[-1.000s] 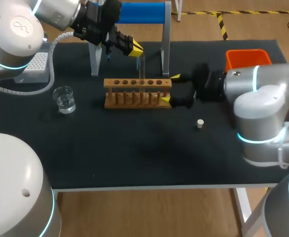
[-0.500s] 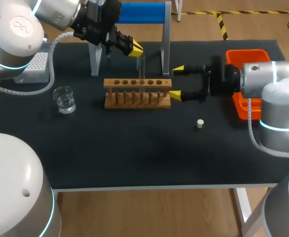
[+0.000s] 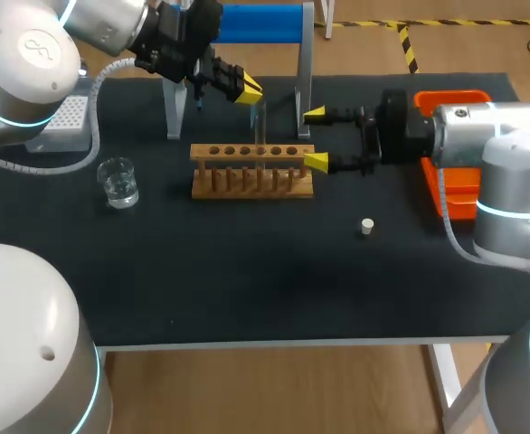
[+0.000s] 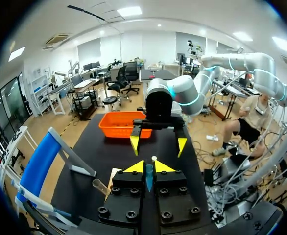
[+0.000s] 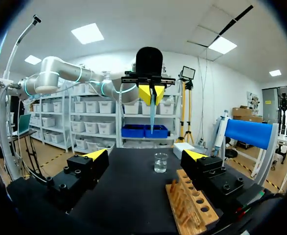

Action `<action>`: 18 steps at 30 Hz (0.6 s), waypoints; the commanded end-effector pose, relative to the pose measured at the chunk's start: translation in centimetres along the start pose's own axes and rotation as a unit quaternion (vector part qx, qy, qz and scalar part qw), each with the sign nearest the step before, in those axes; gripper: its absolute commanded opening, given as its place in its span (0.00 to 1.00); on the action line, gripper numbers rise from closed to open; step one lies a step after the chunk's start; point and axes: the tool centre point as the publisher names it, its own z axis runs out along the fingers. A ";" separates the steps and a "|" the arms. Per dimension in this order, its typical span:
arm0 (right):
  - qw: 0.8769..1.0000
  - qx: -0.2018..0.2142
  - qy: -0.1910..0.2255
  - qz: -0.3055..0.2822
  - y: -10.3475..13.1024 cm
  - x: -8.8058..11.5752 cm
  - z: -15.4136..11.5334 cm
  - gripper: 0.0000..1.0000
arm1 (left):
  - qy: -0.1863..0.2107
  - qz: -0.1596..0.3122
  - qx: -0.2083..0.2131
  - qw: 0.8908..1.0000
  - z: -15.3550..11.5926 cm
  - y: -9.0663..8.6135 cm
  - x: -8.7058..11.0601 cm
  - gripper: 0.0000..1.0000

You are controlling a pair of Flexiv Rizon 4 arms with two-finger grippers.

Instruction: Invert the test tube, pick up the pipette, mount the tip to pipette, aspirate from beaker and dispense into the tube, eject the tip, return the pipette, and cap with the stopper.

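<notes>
Hanging blue pipette (image 3: pixel 260 122), left claw (image 3: pixel 247 90)

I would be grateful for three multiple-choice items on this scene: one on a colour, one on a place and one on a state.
1. The bin is:
A. blue
B. orange
C. green

2. The stopper lies:
A. on the table, apart from the rack
B. in the bin
C. on top of the rack

3. The left gripper is:
A. open and empty
B. shut on the stopper
C. shut on the pipette

Answers:
1 B: its walls show plain orange.
2 A: it sits alone on the dark surface.
3 C: in the left wrist view the jaws meet the pipette from both sides.
</notes>
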 end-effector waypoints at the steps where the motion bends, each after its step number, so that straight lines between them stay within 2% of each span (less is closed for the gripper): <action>1: 1.000 -0.003 0.024 0.002 0.3 -0.6 0.9 1.00 | 0.000 0.000 0.000 1.000 0.0 0.0 0.0 0.00; 4: 0.999 -0.010 0.032 0.006 0.7 -0.7 1.7 0.99 | 0.000 0.000 0.000 1.000 0.0 0.0 0.0 0.00; 6: 0.999 -0.015 0.033 0.011 0.9 -0.7 2.0 0.96 | 0.000 0.000 0.000 1.000 0.0 0.0 0.0 0.00; 9: 0.999 -0.019 0.034 0.026 1.1 -1.0 2.7 0.84 | 0.000 0.000 0.000 1.000 0.0 0.0 0.0 0.00; 18: 0.998 -0.013 0.043 0.042 1.8 -1.4 4.6 0.74 | 0.000 0.000 0.000 1.000 0.0 0.0 0.0 0.00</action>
